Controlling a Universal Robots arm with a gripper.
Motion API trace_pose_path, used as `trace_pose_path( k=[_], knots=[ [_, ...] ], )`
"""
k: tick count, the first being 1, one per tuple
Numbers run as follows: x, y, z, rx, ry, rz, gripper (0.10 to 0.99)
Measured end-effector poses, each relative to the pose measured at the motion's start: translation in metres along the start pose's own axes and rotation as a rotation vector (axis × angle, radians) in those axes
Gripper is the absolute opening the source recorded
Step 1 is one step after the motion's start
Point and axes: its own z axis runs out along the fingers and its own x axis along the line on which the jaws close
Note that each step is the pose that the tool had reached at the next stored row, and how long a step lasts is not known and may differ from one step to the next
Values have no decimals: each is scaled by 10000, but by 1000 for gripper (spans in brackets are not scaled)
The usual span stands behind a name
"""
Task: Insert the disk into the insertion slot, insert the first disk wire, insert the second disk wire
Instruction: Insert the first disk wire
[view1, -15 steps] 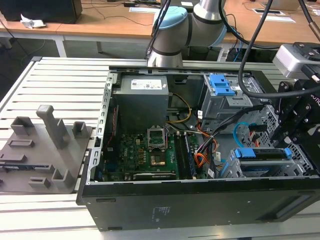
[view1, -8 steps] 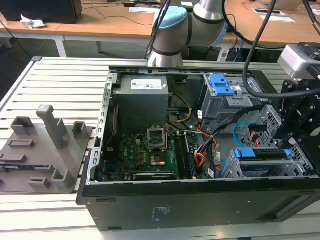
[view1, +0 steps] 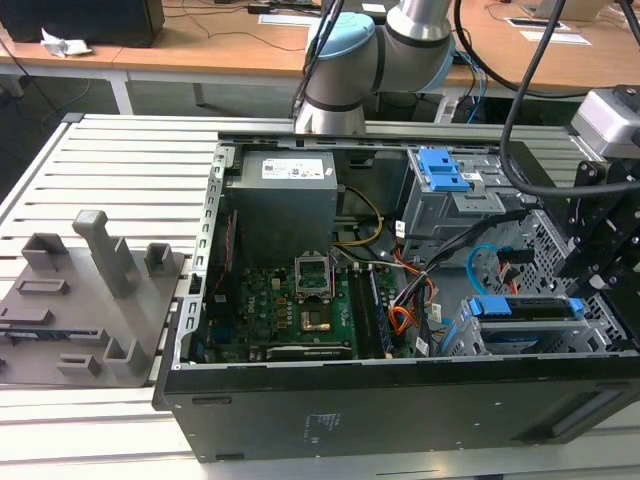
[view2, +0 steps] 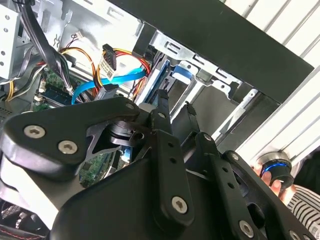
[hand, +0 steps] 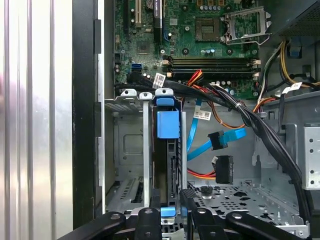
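Standing at the exterior view's left, a grey fixture (view1: 95, 290) of upright blocks rests on the slatted metal table (view1: 120, 160). Just beside it lies the open computer case (view1: 400, 410), with a grey power supply (view1: 285, 195) and a green motherboard (view1: 300, 305) in its left half. Further right, a tall grey cage carries a blue latch (view1: 443, 170). Near that cage the disk (view1: 525, 308) sits in the insertion slot (view1: 455, 340), its blue carrier showing along the edge. The robot arm (view1: 350, 60) reaches over the case, and its black wrist hangs at the right edge above the disk.

In the first wrist view the disk stands on edge between the slot's sheet-metal walls. The pincer (hand: 170, 202) is part open above the disk's near end, one finger to each side. A blue flat cable (hand: 220, 140) hangs loose just beside the disk without touching it. A black connector (hand: 225, 170) on coloured wires hangs near that cable, also unplugged.
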Motion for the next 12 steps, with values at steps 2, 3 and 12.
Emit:
trace_pose_path(
  k=[2, 3, 12],
  knots=[
    [-3, 2, -34, 0, -1, 0, 302],
    [-23, 2, -43, -1, -1, 0, 302],
    [-338, 8, -45, 0, 1, 0, 302]
  ],
)
